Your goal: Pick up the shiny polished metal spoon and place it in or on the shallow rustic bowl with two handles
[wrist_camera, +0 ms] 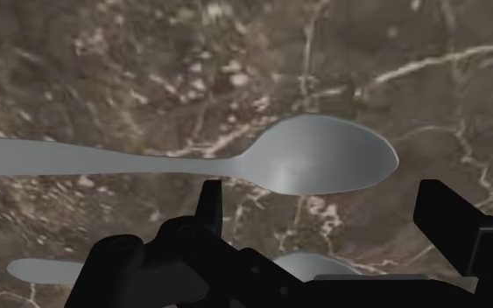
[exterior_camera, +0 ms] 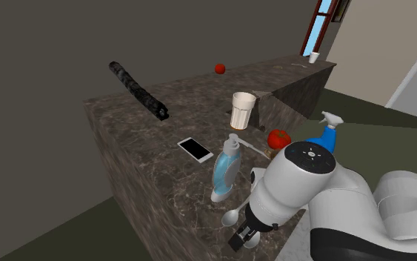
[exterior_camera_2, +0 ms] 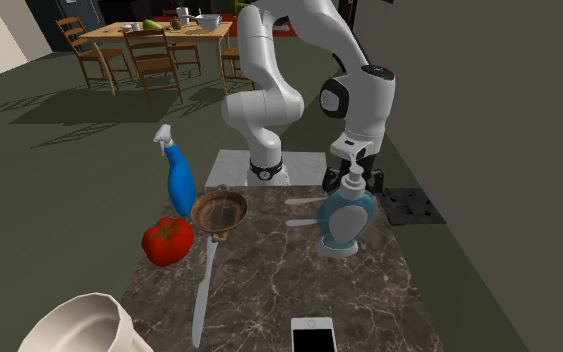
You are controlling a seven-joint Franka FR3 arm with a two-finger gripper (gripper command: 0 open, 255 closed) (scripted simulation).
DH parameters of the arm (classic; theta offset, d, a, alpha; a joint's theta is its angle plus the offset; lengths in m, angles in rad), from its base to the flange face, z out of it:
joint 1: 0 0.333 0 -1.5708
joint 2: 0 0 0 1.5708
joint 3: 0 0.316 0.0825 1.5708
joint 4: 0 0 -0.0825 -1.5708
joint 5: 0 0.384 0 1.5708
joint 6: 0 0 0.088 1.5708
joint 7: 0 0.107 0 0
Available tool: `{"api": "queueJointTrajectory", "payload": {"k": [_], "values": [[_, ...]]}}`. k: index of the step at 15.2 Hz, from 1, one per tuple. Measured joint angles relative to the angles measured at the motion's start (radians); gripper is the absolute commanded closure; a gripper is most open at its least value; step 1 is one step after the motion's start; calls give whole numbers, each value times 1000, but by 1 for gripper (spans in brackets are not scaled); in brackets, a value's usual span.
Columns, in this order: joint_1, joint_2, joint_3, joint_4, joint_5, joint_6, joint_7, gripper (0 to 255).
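The all-black two-finger gripper (wrist_camera: 321, 194) hangs with its fingers spread apart and touching nothing, right above the bowl end of the shiny grey metal spoon (wrist_camera: 323, 159). The spoon lies flat on the dark veined marble counter (exterior_camera_2: 299, 280), close to the edge nearest the robot's stand and just beside the translucent blue soap dispenser (exterior_camera_2: 345, 218). The shallow brown two-handled bowl (exterior_camera_2: 219, 212) sits further along that edge, near a blue spray bottle (exterior_camera_2: 177, 178) and a red tomato (exterior_camera_2: 167, 240).
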Motion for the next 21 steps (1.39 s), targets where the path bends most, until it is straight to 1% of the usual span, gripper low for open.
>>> {"api": "queueJointTrajectory", "payload": {"k": [1,11,13,21], "values": [[0,0,0,0,0,0,0,255],[0,0,0,0,0,0,0,255],[2,-13,-9,9,-4,-21,-2,255],[12,-101,-70,67,-32,-166,-13,255]]}}
